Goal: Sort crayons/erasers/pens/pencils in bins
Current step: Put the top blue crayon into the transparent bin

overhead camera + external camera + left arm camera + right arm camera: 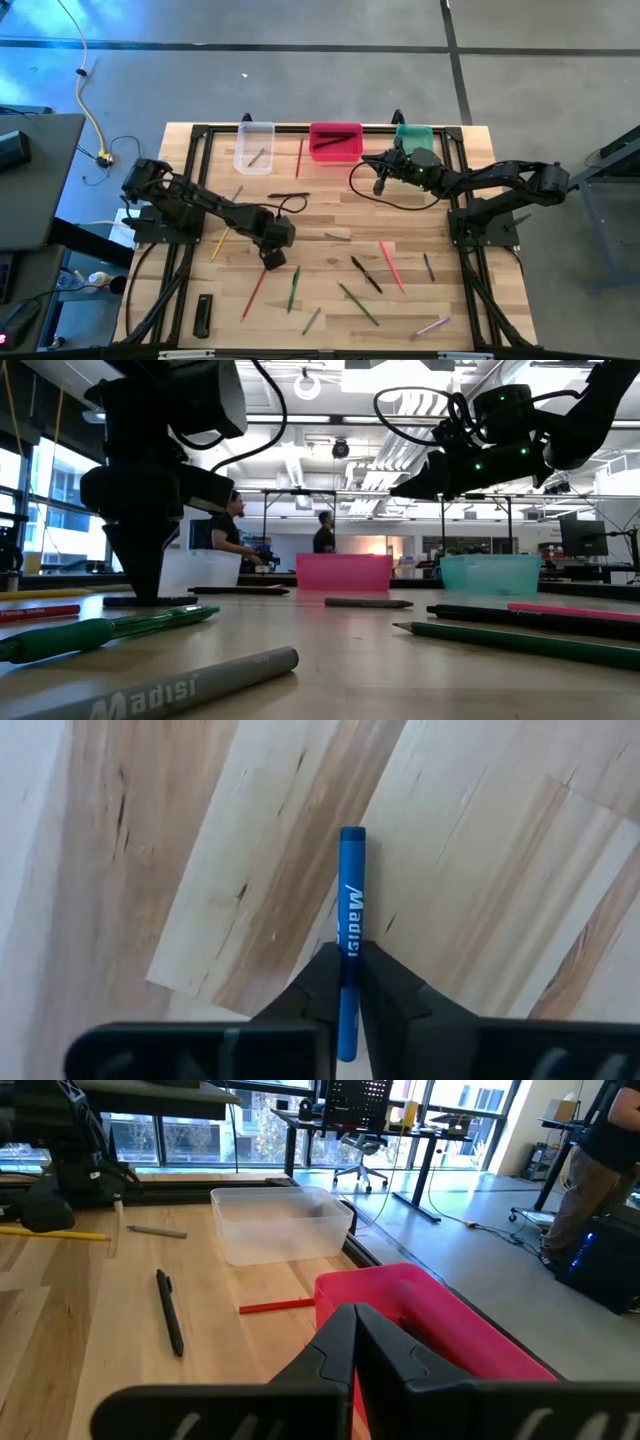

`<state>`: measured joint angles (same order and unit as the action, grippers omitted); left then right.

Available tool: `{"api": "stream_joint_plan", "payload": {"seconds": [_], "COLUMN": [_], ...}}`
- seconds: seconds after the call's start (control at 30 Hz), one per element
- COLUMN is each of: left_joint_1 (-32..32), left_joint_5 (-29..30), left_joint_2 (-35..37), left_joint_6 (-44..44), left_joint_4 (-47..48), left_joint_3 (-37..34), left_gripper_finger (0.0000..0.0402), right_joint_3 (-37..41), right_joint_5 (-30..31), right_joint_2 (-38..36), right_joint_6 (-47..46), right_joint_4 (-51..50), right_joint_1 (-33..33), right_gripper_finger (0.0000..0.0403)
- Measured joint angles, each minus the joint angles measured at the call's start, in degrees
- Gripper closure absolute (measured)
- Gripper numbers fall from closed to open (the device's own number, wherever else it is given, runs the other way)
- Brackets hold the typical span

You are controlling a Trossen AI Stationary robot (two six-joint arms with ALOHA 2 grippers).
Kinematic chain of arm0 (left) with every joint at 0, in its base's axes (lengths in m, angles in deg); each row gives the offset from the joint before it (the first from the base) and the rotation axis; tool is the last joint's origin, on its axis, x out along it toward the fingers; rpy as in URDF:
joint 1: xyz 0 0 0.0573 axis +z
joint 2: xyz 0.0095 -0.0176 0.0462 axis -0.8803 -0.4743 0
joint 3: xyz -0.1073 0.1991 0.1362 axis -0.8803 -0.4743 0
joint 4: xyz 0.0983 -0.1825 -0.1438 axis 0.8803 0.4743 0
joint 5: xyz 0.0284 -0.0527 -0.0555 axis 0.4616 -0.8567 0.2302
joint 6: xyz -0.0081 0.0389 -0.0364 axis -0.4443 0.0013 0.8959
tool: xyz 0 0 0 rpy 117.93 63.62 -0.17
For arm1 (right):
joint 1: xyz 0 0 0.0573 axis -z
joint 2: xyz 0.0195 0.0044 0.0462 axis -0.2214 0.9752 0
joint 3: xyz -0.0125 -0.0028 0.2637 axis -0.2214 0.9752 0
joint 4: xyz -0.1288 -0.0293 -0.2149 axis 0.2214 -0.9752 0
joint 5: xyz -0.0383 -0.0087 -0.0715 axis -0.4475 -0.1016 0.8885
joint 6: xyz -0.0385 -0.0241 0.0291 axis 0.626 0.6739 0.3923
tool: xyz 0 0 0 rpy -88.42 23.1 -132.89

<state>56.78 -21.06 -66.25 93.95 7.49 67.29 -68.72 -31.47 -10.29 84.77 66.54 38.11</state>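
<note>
My left gripper [272, 261] [350, 958] points down at the table's middle left and is shut on a blue pen [350, 880] with white lettering. My right gripper [380, 186] [355, 1330] is shut and empty. It hangs high over the table beside the pink-red bin [335, 143] [440, 1325]. The clear bin [254, 146] holds a grey stick, the pink-red bin a dark pen, and the green bin [415, 134] stands at the far right. Several crayons, pens and pencils lie flat on the near half of the table, among them a green one [294, 288]. My left gripper pinches the blue pen about its middle [350, 935] between its two fingers. The fingers come from above, pointing down, and lie across the pen. The pen lies level at the table top; I cannot tell whether it still rests on the wood.
A red stick [299, 157] lies between the clear and pink-red bins, and a black pen [288, 195] lies near them. A flat black bar [203, 315] lies at the near left. A black cable loops by the right arm. People stand in the room beyond the table.
</note>
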Motion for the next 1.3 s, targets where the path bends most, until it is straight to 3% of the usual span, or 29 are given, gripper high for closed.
{"api": "stream_joint_plan", "payload": {"seconds": [0.37, 0.57, 0.73, 1.07, 1.3], "left_joint_1": [8.2, 17.6, 26.7, 48.8, 57.3], "left_joint_5": [6.2, 9.5, 10.4, 9.0, 5.5], "left_joint_2": [10.9, 19.3, 23.3, 18.8, 9.6], "left_joint_6": [-1.0, -1.9, -8.2, -22.3, -26.4], "left_joint_4": [8.2, 9.8, 10.2, 9.3, 7.8], "left_joint_3": [1.5, 1.6, 2.8, 9.0, 11.3], "left_gripper_finger": [0.0399, 0.0400, 0.0400, 0.0399, 0.0398], "right_joint_3": [0.0, 0.0, 0.0, 0.0, 0.0], "right_joint_5": [0.0, 0.0, 0.0, 0.0, 0.0], "right_joint_2": [0.0, 0.0, 0.0, 0.0, 0.0], "right_joint_6": [0.0, 0.0, 0.0, -0.2, 0.5], "right_joint_4": [-0.1, -0.1, -0.1, -0.1, -0.1], "right_joint_1": [0.0, 0.0, 0.0, 0.0, 0.0], "right_gripper_finger": [0.0403, 0.0403, 0.0403, 0.0403, 0.0403]}}
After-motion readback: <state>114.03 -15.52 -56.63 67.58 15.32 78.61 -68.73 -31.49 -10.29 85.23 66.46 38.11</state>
